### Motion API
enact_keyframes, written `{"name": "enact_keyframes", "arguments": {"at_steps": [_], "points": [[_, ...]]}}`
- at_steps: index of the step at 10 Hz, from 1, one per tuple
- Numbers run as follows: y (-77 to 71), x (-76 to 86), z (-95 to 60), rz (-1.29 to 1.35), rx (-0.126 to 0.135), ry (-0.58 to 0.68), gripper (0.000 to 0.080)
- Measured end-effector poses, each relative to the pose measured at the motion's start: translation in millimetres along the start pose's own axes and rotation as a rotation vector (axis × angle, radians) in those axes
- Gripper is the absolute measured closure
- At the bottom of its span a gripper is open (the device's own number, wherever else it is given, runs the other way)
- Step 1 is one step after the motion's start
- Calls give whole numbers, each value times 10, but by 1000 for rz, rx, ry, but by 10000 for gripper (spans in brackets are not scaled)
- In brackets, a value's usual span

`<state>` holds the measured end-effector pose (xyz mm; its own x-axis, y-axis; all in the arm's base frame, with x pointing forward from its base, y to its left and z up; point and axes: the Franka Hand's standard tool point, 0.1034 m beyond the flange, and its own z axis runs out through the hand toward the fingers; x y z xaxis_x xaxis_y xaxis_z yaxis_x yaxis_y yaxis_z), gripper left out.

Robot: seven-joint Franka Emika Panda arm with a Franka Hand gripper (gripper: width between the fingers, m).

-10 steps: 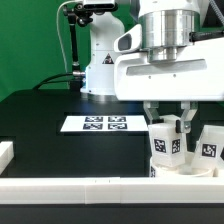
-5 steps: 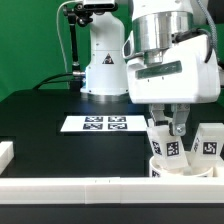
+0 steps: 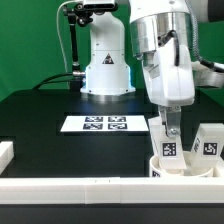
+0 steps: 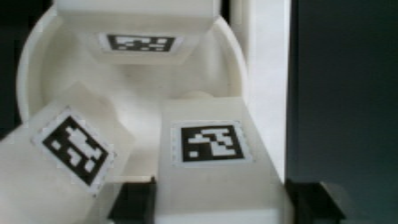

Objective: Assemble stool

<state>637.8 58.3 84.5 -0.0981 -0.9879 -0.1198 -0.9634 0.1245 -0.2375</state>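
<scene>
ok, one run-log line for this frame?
phase: leg fitting | gripper: over low round white plastic seat, on white blocky tagged leg | another white tagged leg: in seat, exterior view's right | marker board: untouched

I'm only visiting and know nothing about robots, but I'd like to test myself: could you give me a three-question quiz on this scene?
1. True or false: the gripper is over the round seat by the white border bar.
2. On which side of the exterior view does the marker board lie from the gripper: A) left, B) right?
3. What pattern do the white legs carry in the wrist view?

Key
1. True.
2. A, the left.
3. Black-and-white square tags; one leg stands between the fingers.
</scene>
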Motion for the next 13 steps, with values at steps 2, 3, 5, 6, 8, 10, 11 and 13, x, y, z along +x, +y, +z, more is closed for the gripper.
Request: {"name": "enact_keyframes", "arguments": {"at_steps": [2,3,5,6,8,10,11,13], "points": [[5,-22,2,172,6,-14,459],[10,-33,4,251,5,-19,459],[9,-33,4,296,5,-19,459],[4,-23,-7,255,3,-19,459],[-41,25,-109,166,-14,-29,240],[-114,10,-236,60,-18,-47,155],[-127,15,-258,61,-12,-49,155],[-117,22,-242,-105,-11,-46,150]]}}
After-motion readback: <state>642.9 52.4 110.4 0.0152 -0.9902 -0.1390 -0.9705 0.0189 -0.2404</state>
